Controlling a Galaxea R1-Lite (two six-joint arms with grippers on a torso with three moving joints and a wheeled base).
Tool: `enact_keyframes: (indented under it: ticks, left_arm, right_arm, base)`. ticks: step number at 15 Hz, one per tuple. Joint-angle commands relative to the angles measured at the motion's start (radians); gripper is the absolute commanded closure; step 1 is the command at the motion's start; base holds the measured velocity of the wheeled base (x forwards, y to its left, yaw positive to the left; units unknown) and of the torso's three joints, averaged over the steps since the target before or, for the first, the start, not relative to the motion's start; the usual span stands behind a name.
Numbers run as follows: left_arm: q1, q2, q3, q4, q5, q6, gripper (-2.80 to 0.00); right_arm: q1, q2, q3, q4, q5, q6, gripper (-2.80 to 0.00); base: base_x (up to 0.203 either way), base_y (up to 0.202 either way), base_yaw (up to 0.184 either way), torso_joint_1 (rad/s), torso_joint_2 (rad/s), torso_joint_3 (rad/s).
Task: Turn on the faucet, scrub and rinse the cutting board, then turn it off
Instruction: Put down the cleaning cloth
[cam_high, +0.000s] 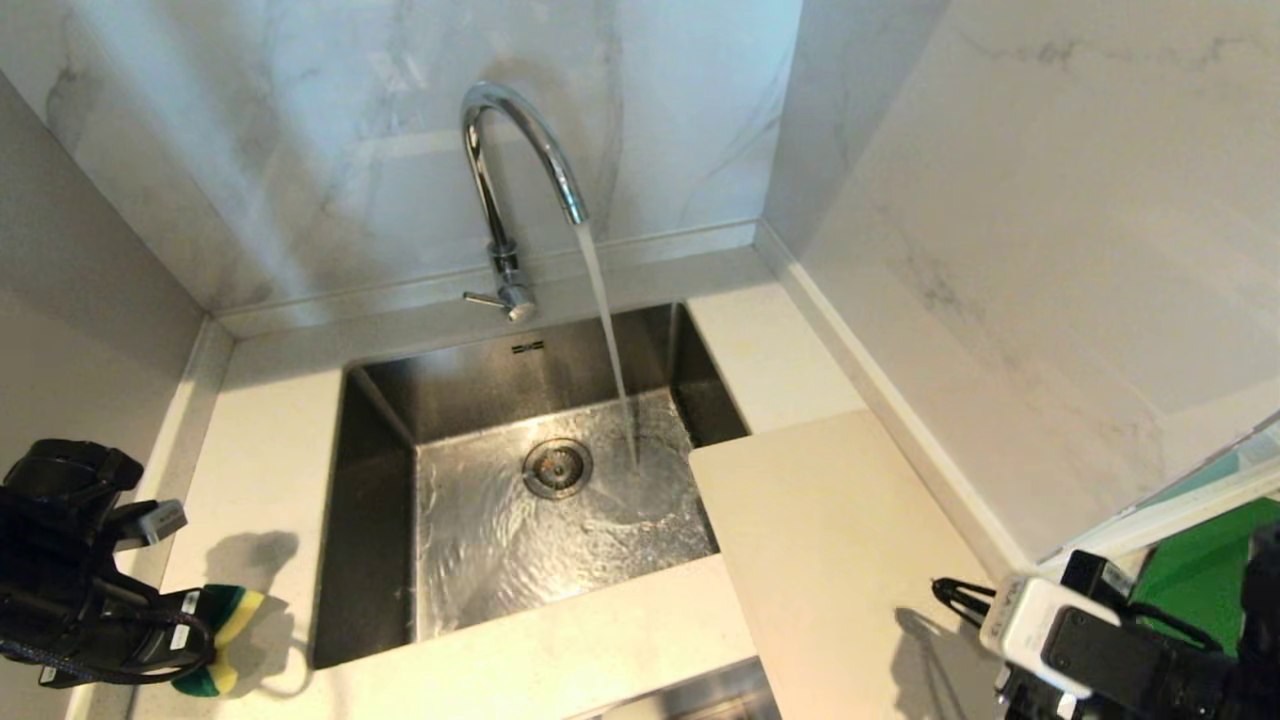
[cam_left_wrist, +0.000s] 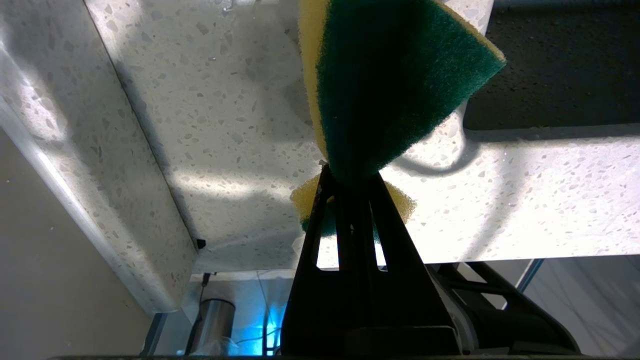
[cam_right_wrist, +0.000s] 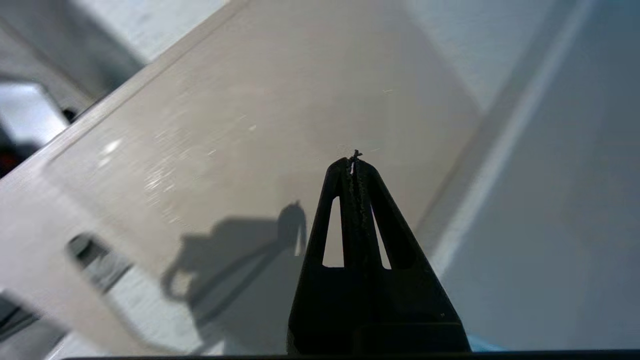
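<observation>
water already runs from the faucet (cam_high: 515, 160) into the sink (cam_high: 380, 480), so the step in hand looks like bringing sponge and board together under the stream. to do it well, the cutting board (cam_high: 830, 540), which lies flat on the counter (cam_high: 265, 450) right of the basin with one corner overhanging it, probably needs sliding or tilting toward the water so the rinse drains into the sink rather than across the worktop, and the scrubbing should be done with the green abrasive face flat on the board, not an edge. the left gripper (cam_left_wrist: 350, 172) hangs over the counter left of the sink, its jaws pressed tight on the sponge (cam_left_wrist: 390, 80), a yellow and green pad squeezed into a fan shape that sticks out past the fingertips; it touches nothing else. the right gripper (cam_right_wrist: 356, 160) hovers well above the board's beige surface, its shadow falling on it, jaws pressed together and holding nothing; the tips do not touch the board. the slot handle (cam_right_wrist: 92, 260) shows near the board's near edge, a likely place to take hold.
</observation>
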Motion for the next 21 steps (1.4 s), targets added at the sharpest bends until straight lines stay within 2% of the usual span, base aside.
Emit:
enact_keyframes:
  ticks: [1,3,5,7,9,10,13,15,19,21]
  left_arm:
    - [0.001,0.001,-0.001,0.002,-0.002,-0.002,0.0]
    - [-0.001,0.001,-0.003,0.002,-0.002,-0.002,0.0]
    - [0.001,0.001,-0.001,0.002,-0.004,-0.003,0.0]
    - [-0.001,0.001,-0.001,0.002,-0.004,-0.003,0.0]
    - [-0.007,0.004,-0.001,0.002,-0.005,-0.005,0.0]
    - [-0.007,0.007,-0.001,0.0,-0.005,-0.005,0.0]
    - [-0.007,0.009,0.006,-0.024,-0.005,-0.006,0.0]
    - [-0.009,0.017,0.008,-0.041,-0.007,-0.006,0.0]
    - [-0.013,0.032,0.006,-0.046,-0.031,-0.008,0.0]
    - [-0.017,0.043,0.008,-0.08,-0.033,-0.008,0.0]
  right_arm:
    - [-0.024,-0.031,-0.105,-0.004,-0.014,0.056,0.0]
    - [-0.026,-0.057,-0.192,0.007,-0.095,0.21,0.0]
    - [-0.026,-0.104,-0.265,0.085,-0.128,0.325,0.0]
    - [-0.026,-0.174,-0.379,0.308,-0.174,0.443,0.0]
    - [-0.025,-0.254,-0.484,0.526,-0.209,0.596,0.0]
    - [-0.025,-0.301,-0.512,0.597,-0.229,0.636,0.0]
    - [-0.025,-0.432,-0.581,0.78,-0.305,0.677,0.0]
    - [-0.025,-0.504,-0.63,0.949,-0.325,0.733,0.0]
    - [-0.026,-0.58,-0.731,1.226,-0.327,0.999,0.0]
    - [-0.033,-0.634,-0.75,1.301,-0.328,1.025,0.0]
  base:
    - [0.0,0.0,0.0,0.0,0.0,0.0]
    - [0.0,0.0,0.0,0.0,0.0,0.0]
    - [0.0,0.0,0.0,0.0,0.0,0.0]
    - [0.0,0.0,0.0,0.0,0.0,0.0]
    - [0.0,0.0,0.0,0.0,0.0,0.0]
    - [0.0,0.0,0.0,0.0,0.0,0.0]
    - [0.0,0.0,0.0,0.0,0.0,0.0]
    - [0.0,0.0,0.0,0.0,0.0,0.0]
    - [0.0,0.0,0.0,0.0,0.0,0.0]
    - [0.0,0.0,0.0,0.0,0.0,0.0]
